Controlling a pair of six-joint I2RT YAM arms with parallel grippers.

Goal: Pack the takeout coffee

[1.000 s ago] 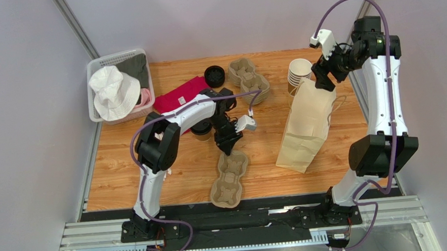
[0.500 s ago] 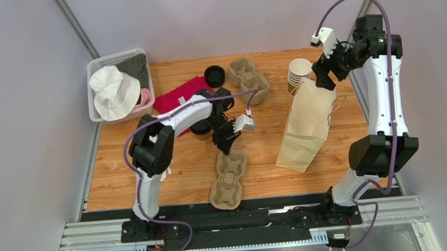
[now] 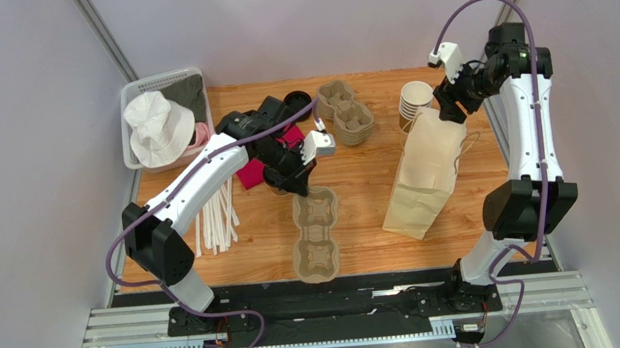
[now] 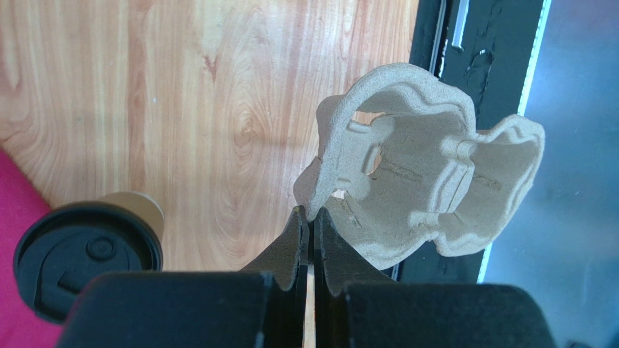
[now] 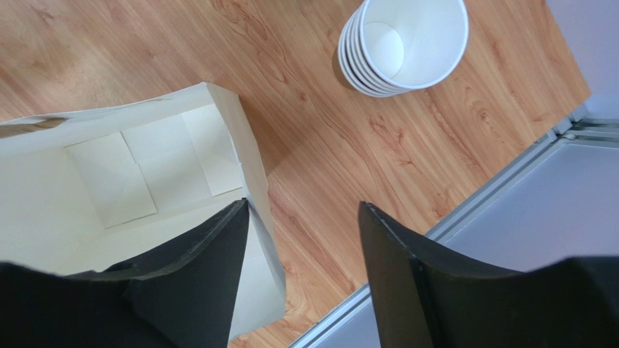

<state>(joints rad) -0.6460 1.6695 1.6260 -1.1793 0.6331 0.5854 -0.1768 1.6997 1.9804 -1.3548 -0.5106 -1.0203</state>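
Observation:
The takeout coffee (image 4: 87,261), a brown paper cup with a black lid, stands on the table just left of my left gripper; in the top view my left arm hides most of it. My left gripper (image 4: 311,221) is shut on the rim of a pulp cup carrier (image 4: 429,181). In the top view the left gripper (image 3: 299,185) holds the carrier (image 3: 315,233) by its far end. My right gripper (image 5: 301,206) is open over the mouth of the open paper bag (image 5: 145,167), one finger inside and one outside the rim. The top view shows this gripper (image 3: 445,108) at the bag (image 3: 424,171) top.
A stack of white-lined cups (image 3: 415,100) stands behind the bag, also in the right wrist view (image 5: 403,47). More carriers (image 3: 346,111), loose black lids (image 3: 298,104), a red cloth (image 3: 246,136), white straws (image 3: 215,217) and a basket (image 3: 130,93) with a white hat lie at back and left.
My left arm swung its elbow out to the left, uncovering the straws. Its gripper drew the carrier's far end slightly back and left. The right arm has hardly moved.

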